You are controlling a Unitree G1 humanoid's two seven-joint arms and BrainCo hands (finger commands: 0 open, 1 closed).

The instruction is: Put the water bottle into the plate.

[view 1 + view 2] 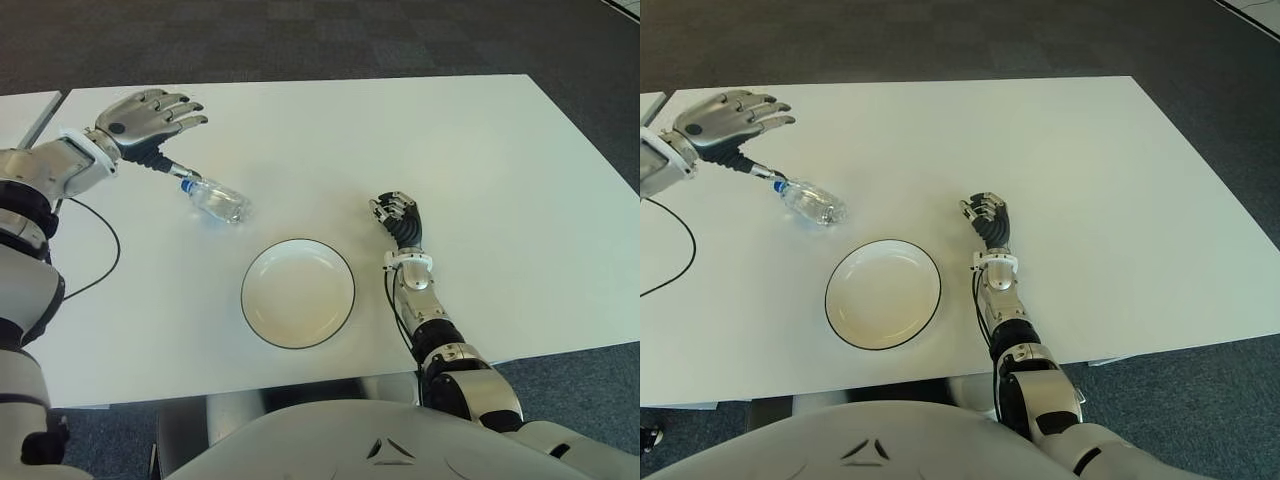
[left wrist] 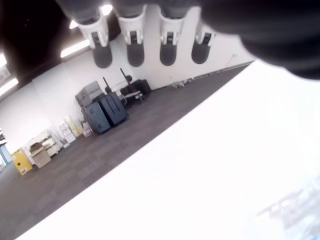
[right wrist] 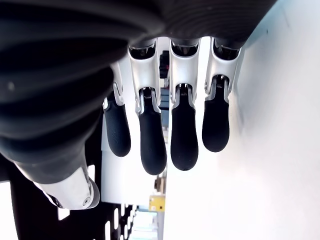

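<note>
We are moving our empty, spread left hand (image 1: 150, 115) at upper left beside the light, slippery bottle (image 1: 215, 200) lying near the plate (image 1: 298, 293), aiming for its crushable middle, right hand (image 1: 398, 216) idling beside the plate.

Bottle (image 2: 295, 212) only a blurred smear at the left wrist view's edge, left robot hand (image 2: 150, 30) cropped to four fingertips there, bench (image 1: 560, 200) corners cut off in both eye views, distant boxes (image 2: 37, 152) indistinct
</note>
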